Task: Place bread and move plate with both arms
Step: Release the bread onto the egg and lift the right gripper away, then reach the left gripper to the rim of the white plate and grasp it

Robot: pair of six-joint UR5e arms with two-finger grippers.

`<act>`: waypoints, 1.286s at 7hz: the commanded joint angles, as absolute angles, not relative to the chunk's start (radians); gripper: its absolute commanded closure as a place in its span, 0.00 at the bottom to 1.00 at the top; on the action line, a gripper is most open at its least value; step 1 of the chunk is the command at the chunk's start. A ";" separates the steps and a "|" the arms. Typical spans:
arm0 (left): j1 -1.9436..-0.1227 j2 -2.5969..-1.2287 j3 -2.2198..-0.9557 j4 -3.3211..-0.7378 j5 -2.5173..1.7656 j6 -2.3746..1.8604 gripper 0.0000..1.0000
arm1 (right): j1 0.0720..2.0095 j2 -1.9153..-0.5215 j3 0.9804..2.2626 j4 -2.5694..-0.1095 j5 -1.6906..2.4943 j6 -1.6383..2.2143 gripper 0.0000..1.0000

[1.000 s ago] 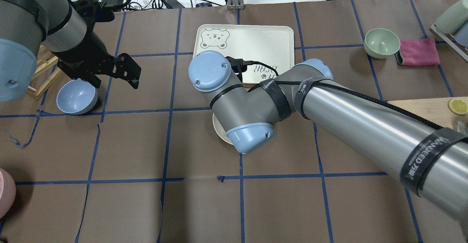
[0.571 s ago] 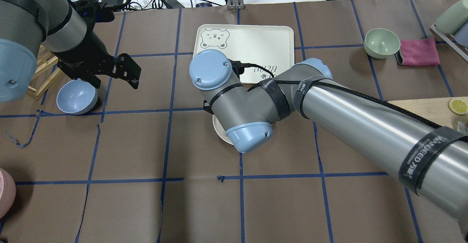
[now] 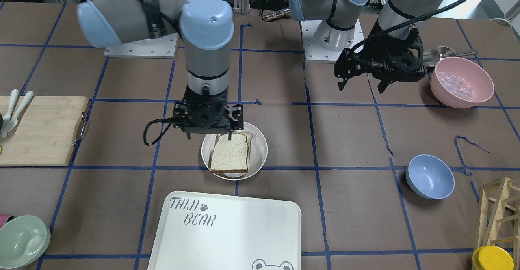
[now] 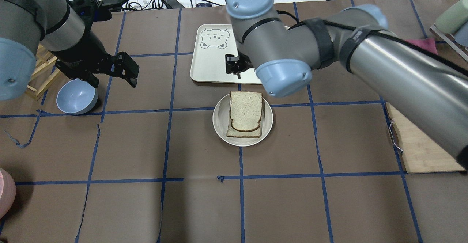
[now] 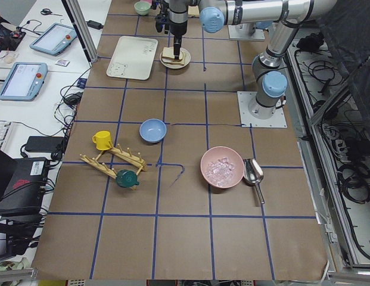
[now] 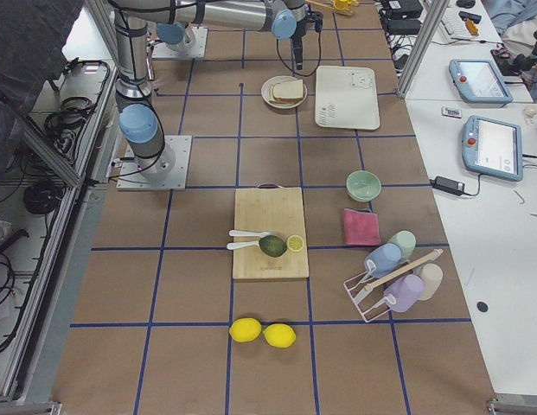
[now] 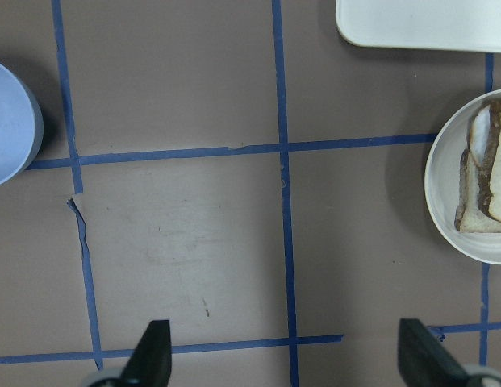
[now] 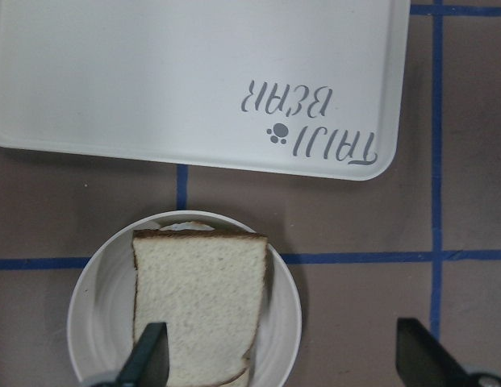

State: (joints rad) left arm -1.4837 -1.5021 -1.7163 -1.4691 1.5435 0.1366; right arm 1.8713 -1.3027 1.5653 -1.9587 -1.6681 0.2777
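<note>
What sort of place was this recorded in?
Most likely a robotics lab bench staged with kitchen props, not a kitchen. The table is papered brown with a blue tape grid, the right arm is bolted down on a metal plate, and teach pendants sit on a side desk.

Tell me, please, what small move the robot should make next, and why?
Probably bring the left end effector across toward the rim of the round off-white plate. The dark-crusted, dome-topped bread slice already lies there on a squarer slice, the right end effector hangs open nearby, holding nothing, and the left one hovers open near the pale blue bowl, so the two-arm carry looks next.
</note>
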 commanded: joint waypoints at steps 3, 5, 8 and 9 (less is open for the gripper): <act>-1.460 -1.531 -1.746 -1.468 1.604 0.132 0.00 | 1.631 -1.338 1.385 -1.711 -1.638 -0.041 0.00; -1.501 -1.600 -1.784 -1.341 1.586 0.034 0.00 | 1.618 -1.379 1.393 -1.646 -1.588 -0.032 0.00; -1.618 -1.734 -1.824 -1.105 1.485 -0.101 0.00 | 1.627 -1.460 1.408 -1.608 -1.572 -0.022 0.00; -1.658 -1.790 -1.827 -1.033 1.462 -0.115 0.00 | 1.625 -1.468 1.426 -1.612 -1.571 -0.020 0.00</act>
